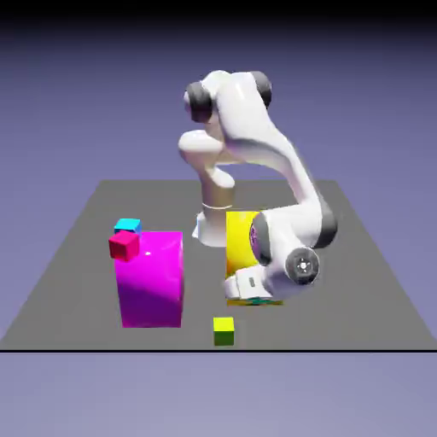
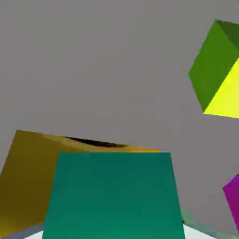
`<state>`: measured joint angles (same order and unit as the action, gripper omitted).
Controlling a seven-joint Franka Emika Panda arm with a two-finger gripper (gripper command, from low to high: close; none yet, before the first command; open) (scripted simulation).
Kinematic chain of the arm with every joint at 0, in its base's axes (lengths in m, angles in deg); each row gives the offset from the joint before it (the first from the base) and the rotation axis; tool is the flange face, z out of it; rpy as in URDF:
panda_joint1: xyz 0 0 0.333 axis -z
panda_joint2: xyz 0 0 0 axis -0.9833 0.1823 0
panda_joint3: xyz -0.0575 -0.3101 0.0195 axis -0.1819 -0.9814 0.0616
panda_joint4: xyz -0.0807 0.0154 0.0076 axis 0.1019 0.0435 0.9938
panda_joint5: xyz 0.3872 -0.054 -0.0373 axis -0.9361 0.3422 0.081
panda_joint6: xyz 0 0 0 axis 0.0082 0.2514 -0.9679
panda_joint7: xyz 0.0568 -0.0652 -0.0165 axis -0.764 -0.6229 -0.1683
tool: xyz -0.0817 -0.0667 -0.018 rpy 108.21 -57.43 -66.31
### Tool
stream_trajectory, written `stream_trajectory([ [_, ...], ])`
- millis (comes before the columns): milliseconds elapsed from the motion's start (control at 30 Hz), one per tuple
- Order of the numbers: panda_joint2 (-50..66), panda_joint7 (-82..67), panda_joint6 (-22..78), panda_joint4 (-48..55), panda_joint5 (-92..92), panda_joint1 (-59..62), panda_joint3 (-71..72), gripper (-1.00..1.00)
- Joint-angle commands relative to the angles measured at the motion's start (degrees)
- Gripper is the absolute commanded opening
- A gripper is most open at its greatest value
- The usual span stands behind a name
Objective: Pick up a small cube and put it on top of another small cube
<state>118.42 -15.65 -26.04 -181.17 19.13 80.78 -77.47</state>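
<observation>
The small teal cube (image 2: 112, 196) fills the lower middle of the hand view, between my fingers. Pale slivers of the fingertips (image 2: 195, 228) press against its sides at the bottom corners. In the exterior view only a teal sliver of the cube (image 1: 256, 300) peeks out under my hand. My gripper (image 1: 254, 295) is raised above the table, in front of the big yellow block (image 1: 239, 243), and is shut on the cube. A small yellow-green cube (image 1: 224, 330) sits near the front edge; the hand view shows the same yellow-green cube (image 2: 215, 70) at upper right.
The big magenta block (image 1: 152, 277) stands at the exterior view's left, with a small red cube (image 1: 124, 245) and a sky-cyan cube (image 1: 127, 225) at its far left corner. The yellow block's shaded side (image 2: 25, 182) lies just behind the teal cube. The magenta block's corner (image 2: 233, 196) shows at right.
</observation>
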Motion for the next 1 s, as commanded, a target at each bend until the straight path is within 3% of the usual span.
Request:
stream_trajectory([
  [0,-1.2,1.5,0.4,-0.3,-2.4,0.8,-2.0,-1.00],
  [500,-18.3,23.4,5.7,-5.2,-39.1,12.6,-32.7,-1.00],
  [700,-17.6,28.5,7.7,-3.9,-39.6,11.4,-42.0,-1.00],
  [867,-18.7,26.7,-1.1,-13.1,-40.7,8.6,-40.3,-1.00],
  [900,-18.7,26.7,-1.1,-13.1,-40.7,8.6,-40.3,1.00],
  [967,-18.4,27.1,0.8,-11.0,-40.5,9.2,-40.7,1.00],
])
